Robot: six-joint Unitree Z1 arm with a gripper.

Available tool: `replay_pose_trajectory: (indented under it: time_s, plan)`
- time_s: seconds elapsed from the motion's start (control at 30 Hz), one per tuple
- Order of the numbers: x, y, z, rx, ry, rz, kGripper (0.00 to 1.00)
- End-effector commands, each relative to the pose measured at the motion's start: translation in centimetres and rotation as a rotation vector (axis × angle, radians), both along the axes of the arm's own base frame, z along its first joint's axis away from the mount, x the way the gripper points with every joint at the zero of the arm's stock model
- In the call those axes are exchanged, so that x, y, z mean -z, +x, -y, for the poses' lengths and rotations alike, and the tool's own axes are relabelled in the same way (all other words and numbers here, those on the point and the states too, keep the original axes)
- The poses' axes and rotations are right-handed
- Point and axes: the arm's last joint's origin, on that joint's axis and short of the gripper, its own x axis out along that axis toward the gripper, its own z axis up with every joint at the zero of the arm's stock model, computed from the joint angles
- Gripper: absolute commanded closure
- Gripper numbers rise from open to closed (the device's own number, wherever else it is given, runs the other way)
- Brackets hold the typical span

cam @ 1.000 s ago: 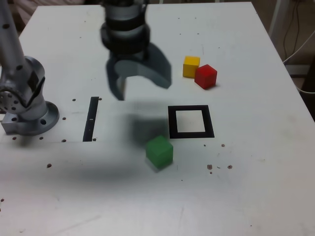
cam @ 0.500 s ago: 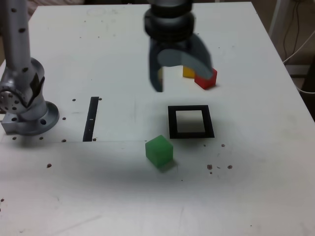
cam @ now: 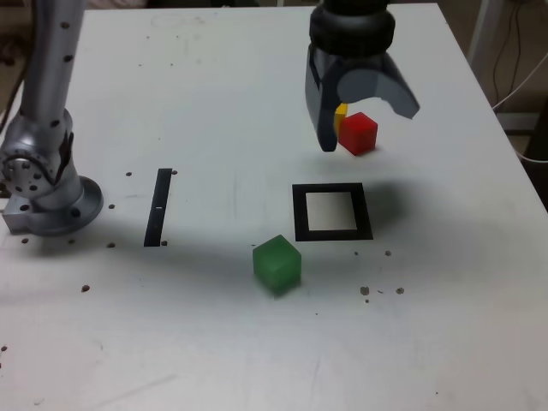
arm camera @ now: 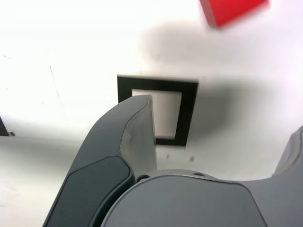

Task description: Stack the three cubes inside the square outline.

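In the exterior view my gripper [cam: 368,128] hangs open above the table's far right part, its dark jaws spread wide with nothing between them. The red cube [cam: 358,134] sits just below the gap between its fingers, apart from them. The yellow cube [cam: 341,111] is mostly hidden behind one finger; only a sliver shows. The green cube [cam: 276,263] rests alone nearer the front. Between them lies the square outline [cam: 298,214], with no cube in it. The wrist view shows one finger [arm camera: 137,127] over the square outline [arm camera: 189,109] and the red cube [arm camera: 232,10] at the picture's edge.
A thin black strip [cam: 158,205] lies on the table at the exterior view's left, beside the arm's metal base [cam: 47,193]. The table's right edge and some cables [cam: 514,77] are well away from the gripper. Small dark specks dot the white surface.
The gripper has swept toward the exterior view's right, from above the strip side to above the red and yellow cubes, staying open. The cubes have not moved.
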Motion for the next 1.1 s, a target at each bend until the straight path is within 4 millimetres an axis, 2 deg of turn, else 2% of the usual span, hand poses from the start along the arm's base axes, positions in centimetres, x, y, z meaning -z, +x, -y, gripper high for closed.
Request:
replay_pose_trajectory:
  time_s: [0.0, 0.63, 0.87, 1.07]
  plan:
    - [0.7, 0.3, -0.4, -0.033, 0.019, -0.014, 0.01]
    - [4.2, 3.0, -4.5, -0.173, 0.081, 0.002, 0.01]
    - [4.4, 3.3, -5.7, -0.202, 0.096, -0.001, 0.00]
    - [5.6, 3.6, -6.7, -0.227, 0.100, -0.021, 0.01]
